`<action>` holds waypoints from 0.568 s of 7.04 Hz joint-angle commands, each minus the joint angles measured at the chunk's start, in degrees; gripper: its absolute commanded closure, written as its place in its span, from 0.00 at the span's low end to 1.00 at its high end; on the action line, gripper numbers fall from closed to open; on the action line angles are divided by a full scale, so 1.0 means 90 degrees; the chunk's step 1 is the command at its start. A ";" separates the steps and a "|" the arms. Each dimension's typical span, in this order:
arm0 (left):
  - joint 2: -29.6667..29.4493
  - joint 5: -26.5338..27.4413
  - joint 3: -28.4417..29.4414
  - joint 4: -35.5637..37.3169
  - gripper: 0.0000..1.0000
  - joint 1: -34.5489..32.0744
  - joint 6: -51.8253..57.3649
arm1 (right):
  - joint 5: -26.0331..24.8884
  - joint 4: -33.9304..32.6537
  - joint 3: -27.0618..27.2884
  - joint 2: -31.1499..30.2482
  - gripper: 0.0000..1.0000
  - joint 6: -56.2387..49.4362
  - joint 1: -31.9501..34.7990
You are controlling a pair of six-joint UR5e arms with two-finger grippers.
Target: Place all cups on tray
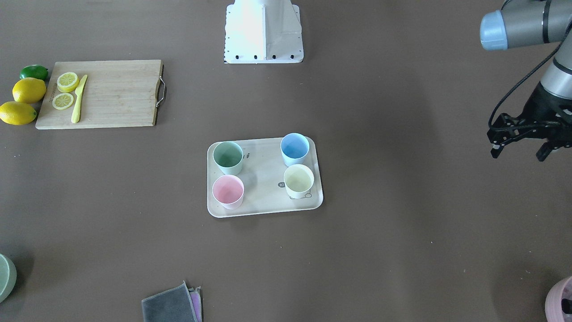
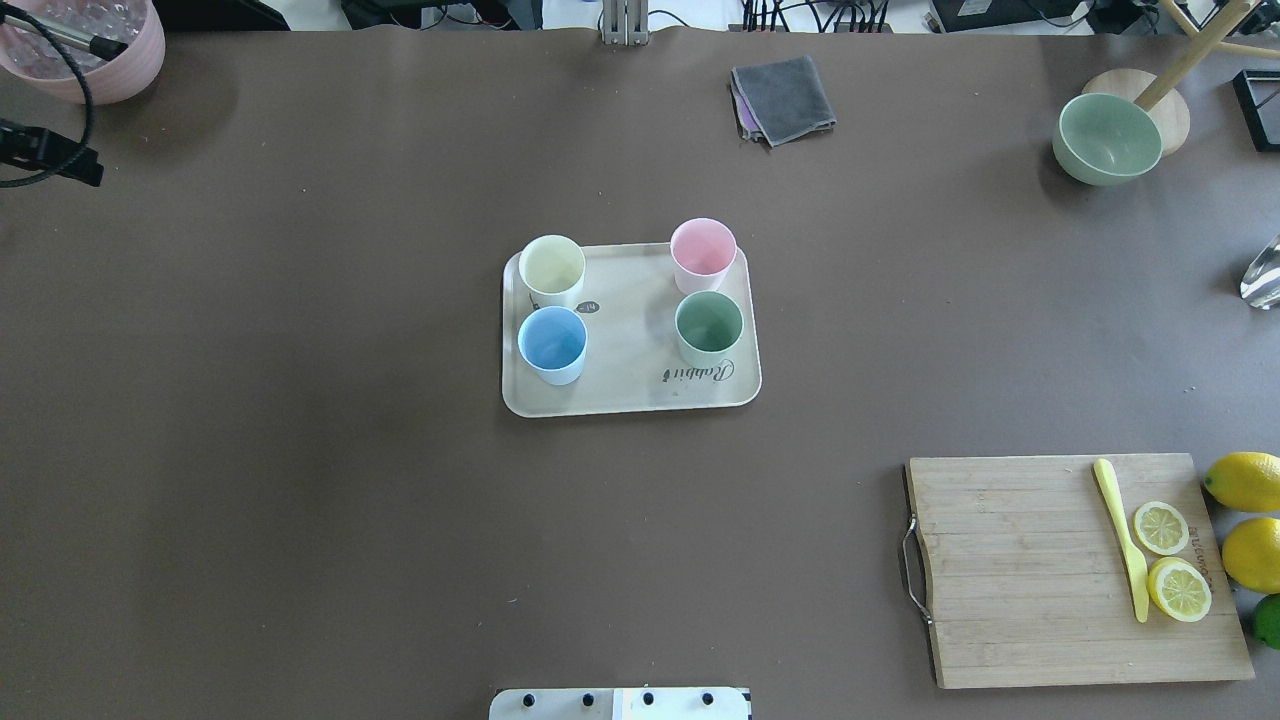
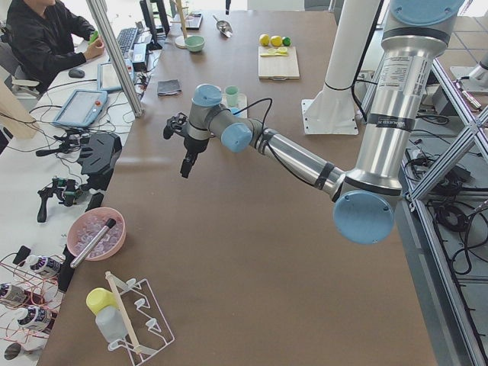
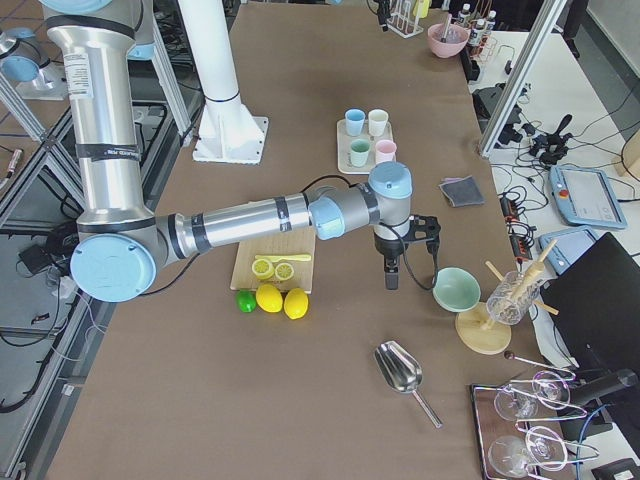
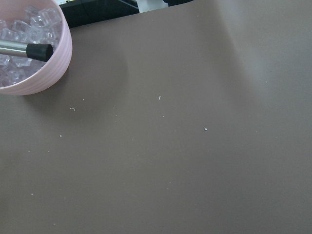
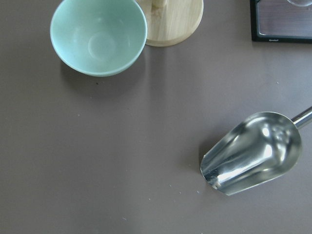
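The cream tray [image 1: 263, 203] lies at the table's middle, also in the overhead view [image 2: 630, 390]. All four cups stand upright on it: green [image 1: 228, 156], blue [image 1: 295, 149], pink [image 1: 228, 191] and cream-yellow [image 1: 298, 180]. My left gripper [image 1: 518, 154] hovers far off to the robot's left of the tray, jaws apart and empty. My right gripper [image 4: 392, 262] shows only in the exterior right view, above the table near the green bowl. It is open.
A wooden cutting board [image 2: 1040, 590] with lemon slices and a yellow knife lies near the robot's right, with lemons [image 2: 1245, 480] beside it. A green bowl [image 2: 1107, 138], a grey cloth [image 2: 785, 97], a pink ice bowl [image 2: 85, 45] and a metal scoop [image 6: 253, 153] sit at the table's edges.
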 commanded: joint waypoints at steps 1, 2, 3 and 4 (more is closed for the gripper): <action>0.0750 -0.1043 -0.0002 -0.0007 0.02 -0.1147 0.1126 | 0.0437 -0.0343 -0.0116 -0.0412 0.00 -0.1888 0.0837; 0.1102 -0.1224 0.0018 -0.0017 0.02 -0.1665 0.1158 | 0.0486 -0.0333 -0.0116 -0.0598 0.00 -0.2030 0.0994; 0.1482 -0.1332 0.0008 -0.0017 0.02 -0.1980 0.1758 | 0.0535 -0.0285 -0.0068 -0.0716 0.00 -0.2042 0.1006; 0.1834 -0.1401 0.0008 -0.0008 0.02 -0.2186 0.2450 | 0.0525 -0.0323 -0.0057 -0.0746 0.00 -0.2032 0.1006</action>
